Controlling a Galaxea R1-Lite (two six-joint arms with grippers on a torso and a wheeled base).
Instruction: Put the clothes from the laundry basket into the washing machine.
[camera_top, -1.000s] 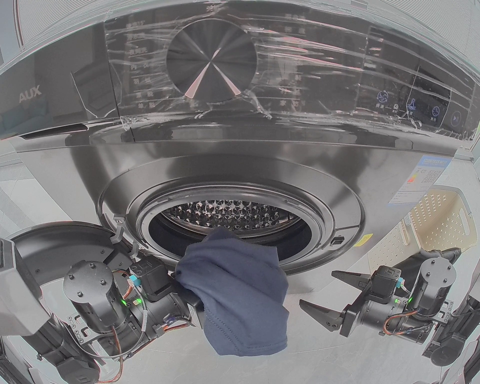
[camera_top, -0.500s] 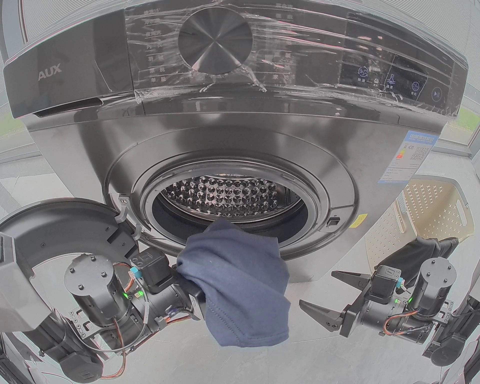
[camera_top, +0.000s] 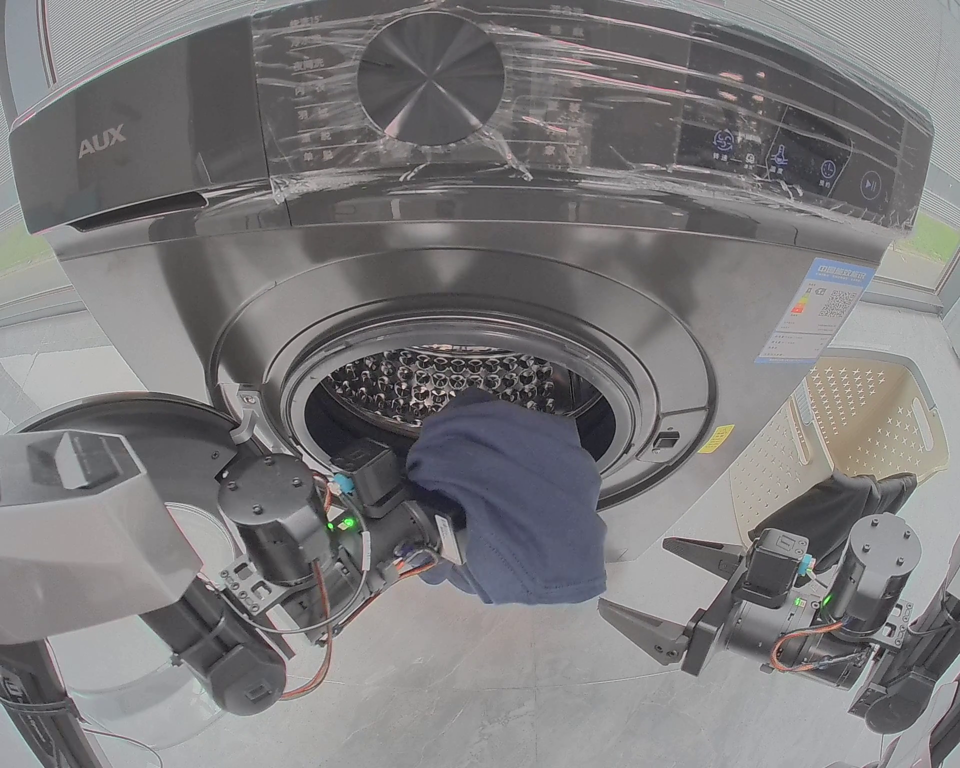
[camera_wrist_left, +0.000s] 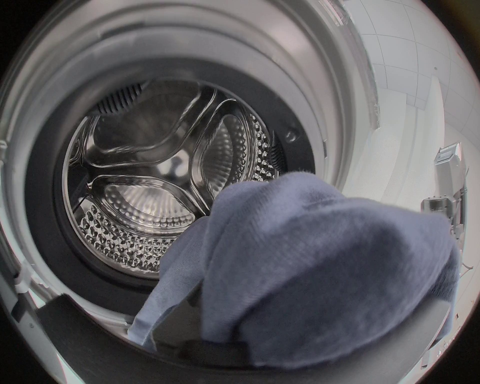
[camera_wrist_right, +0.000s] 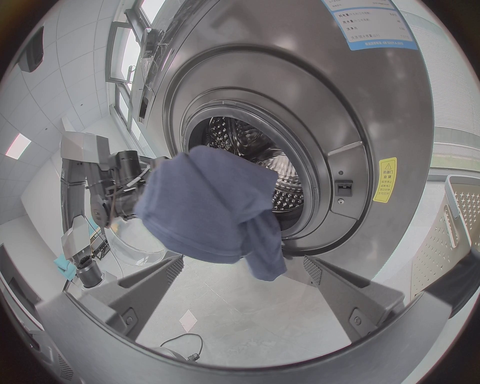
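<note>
The washing machine (camera_top: 480, 260) stands with its round door (camera_top: 160, 418) swung open to the robot's left, baring the studded steel drum (camera_top: 440, 375). The left pincer (camera_top: 445, 528) is at the lower left rim of the opening and holds a navy garment (camera_top: 520, 500). The cloth drapes over the pincer and hides its tips. The garment's upper fold reaches up over the rim and in front of the mouth of the drum, while its lower part hangs down outside against the machine's front, clear of the grey floor (camera_top: 500, 680). In the left wrist view the drum behind the cloth holds no other clothes. The right pincer (camera_top: 636, 578) hangs low on the right, well apart from the garment, spread wide with nothing between its jaws. Behind it, beside the machine's right side, stands the cream perforated laundry basket (camera_top: 880, 420), with a dark piece of clothing (camera_top: 830, 510) draped over its near edge.
</note>
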